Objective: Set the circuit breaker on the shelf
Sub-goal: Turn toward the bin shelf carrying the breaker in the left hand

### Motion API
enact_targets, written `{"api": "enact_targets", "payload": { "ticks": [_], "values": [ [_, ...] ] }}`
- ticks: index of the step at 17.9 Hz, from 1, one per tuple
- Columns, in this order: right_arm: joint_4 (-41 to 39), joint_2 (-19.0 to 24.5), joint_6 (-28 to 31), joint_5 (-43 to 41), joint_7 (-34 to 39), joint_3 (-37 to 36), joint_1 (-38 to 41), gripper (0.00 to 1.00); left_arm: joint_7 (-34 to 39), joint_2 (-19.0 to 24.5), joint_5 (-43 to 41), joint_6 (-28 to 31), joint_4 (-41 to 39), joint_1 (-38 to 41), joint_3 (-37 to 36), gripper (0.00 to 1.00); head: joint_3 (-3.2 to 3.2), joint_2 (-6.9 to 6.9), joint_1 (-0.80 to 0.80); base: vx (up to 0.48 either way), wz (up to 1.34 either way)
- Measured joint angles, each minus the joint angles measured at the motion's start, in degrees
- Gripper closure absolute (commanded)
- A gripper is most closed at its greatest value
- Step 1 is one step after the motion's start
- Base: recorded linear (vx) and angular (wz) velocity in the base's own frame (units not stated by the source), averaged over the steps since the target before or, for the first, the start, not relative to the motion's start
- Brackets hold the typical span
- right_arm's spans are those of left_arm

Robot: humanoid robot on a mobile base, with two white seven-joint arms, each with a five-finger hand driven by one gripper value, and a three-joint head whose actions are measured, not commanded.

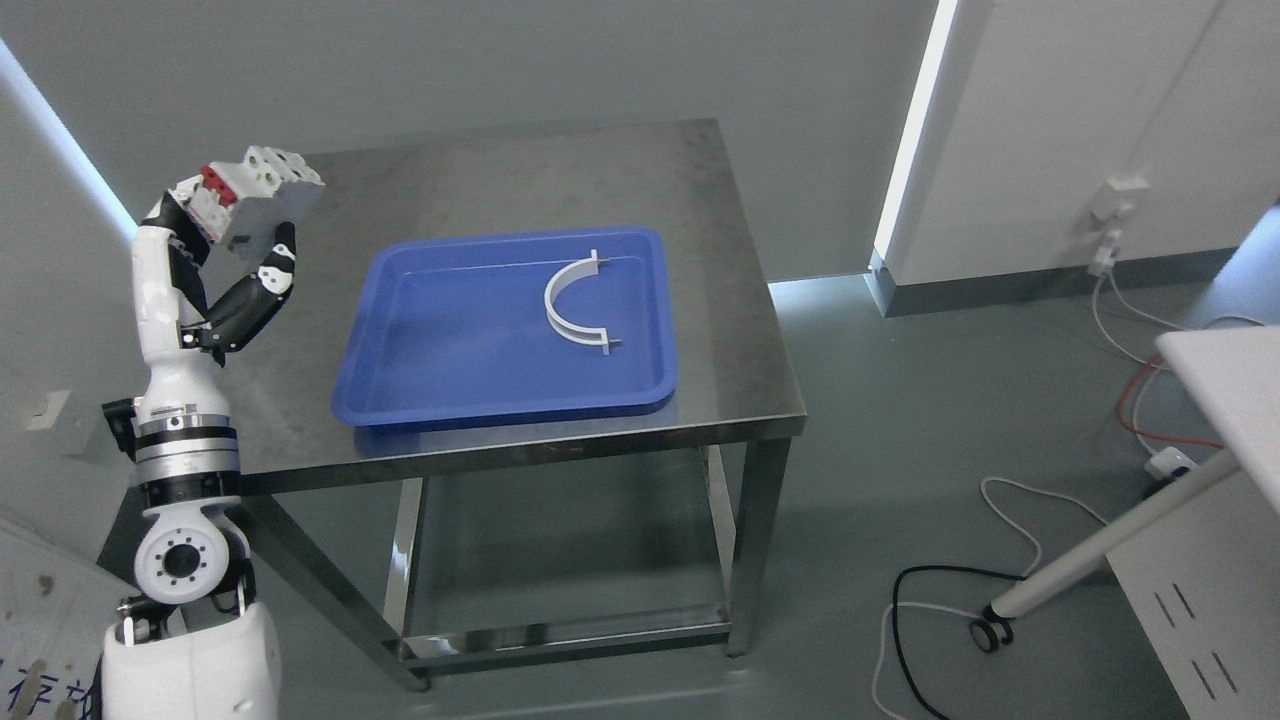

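My left hand [228, 240] is raised at the far left of the head view, above the left edge of the steel table [560, 180]. Its fingers are shut on a white circuit breaker [262, 192] with red switches, held tilted in the air. The left arm rises from the lower left corner. A blue tray [450, 360] lies on the middle of the table to the right of the hand. No shelf shows clearly. My right arm is not in view.
A white curved bracket [572, 305] lies in the tray. The table has a lower steel frame [560, 590]. A white wheeled stand [1100, 550] and cables [960, 580] are on the floor at right. A wall corner [900, 200] stands behind.
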Motion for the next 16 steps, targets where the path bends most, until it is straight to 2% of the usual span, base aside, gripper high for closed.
{"api": "enact_targets", "payload": {
  "ticks": [4, 9, 16],
  "values": [
    [0.0, 0.0, 0.0, 0.0, 0.0, 0.0, 0.0, 0.00, -3.2, -0.2, 0.8, 1.1, -1.3, 0.4, 1.5, 0.85, 0.00, 0.00, 0.00, -0.344, -0.22],
    [0.0, 0.0, 0.0, 0.0, 0.2, 0.0, 0.0, 0.00, 0.5, -0.4, 1.2, 1.8, -2.5, 0.5, 2.7, 0.85, 0.00, 0.00, 0.00, -0.353, 0.04],
    [0.0, 0.0, 0.0, 0.0, 0.0, 0.0, 0.0, 0.00, -0.4, -0.6, 1.4, 2.5, -3.5, -0.1, 3.2, 0.85, 0.00, 0.00, 0.00, -0.344, 0.21]
  ]
}}
